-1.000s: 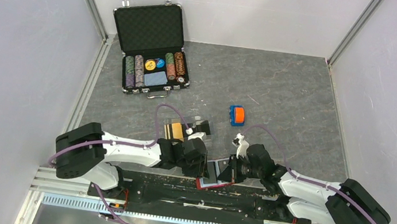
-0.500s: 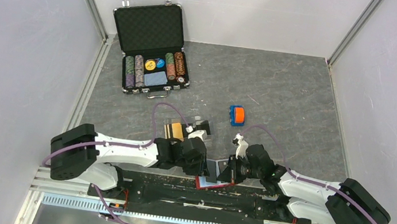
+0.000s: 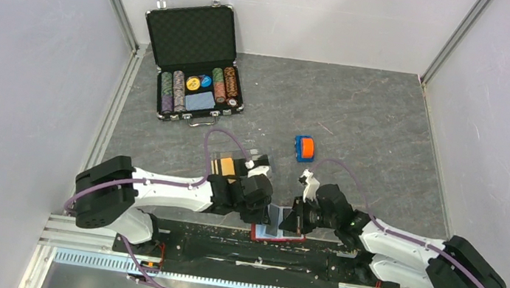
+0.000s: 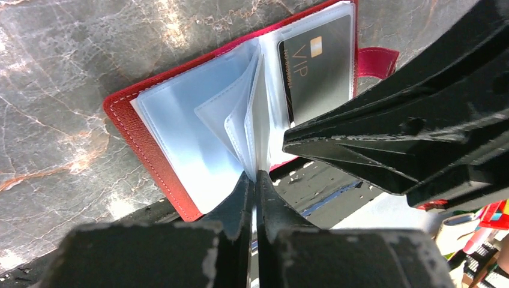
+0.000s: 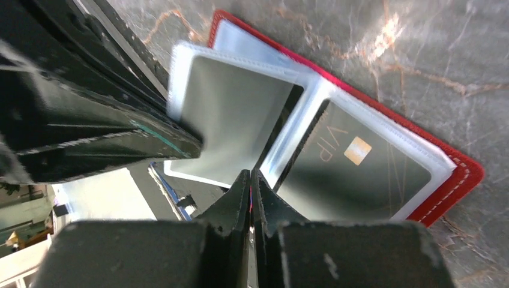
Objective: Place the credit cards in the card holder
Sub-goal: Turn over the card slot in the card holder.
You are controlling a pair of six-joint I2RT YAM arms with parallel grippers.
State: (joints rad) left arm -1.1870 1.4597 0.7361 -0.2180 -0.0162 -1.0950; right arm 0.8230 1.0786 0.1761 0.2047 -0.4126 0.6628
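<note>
A red wallet [image 4: 141, 141] lies open at the table's near edge, its clear sleeves [image 4: 231, 111] fanned up. One sleeve holds a dark card marked VIP [image 4: 318, 69], also shown in the right wrist view as the VIP card [image 5: 354, 165]. My left gripper [image 4: 255, 175] is shut on the near edge of a raised sleeve. My right gripper [image 5: 250, 174] is shut, its tips at the wallet's near edge beside the VIP card; whether it pinches anything I cannot tell. From above, the orange-gold credit cards [image 3: 224, 167] lie by the clear card holder [image 3: 259, 161], partly hidden behind my left arm.
An open black briefcase [image 3: 200, 55] with striped chips and a pale blue card stands at the back left. A small blue and orange object [image 3: 303, 147] lies mid-table. The black base rail [image 3: 253, 252] runs just on the near side of the wallet [image 3: 277, 235].
My left gripper has closed on a sleeve of the wallet, and the left arm has shifted slightly right. The right gripper stays shut at the wallet.
</note>
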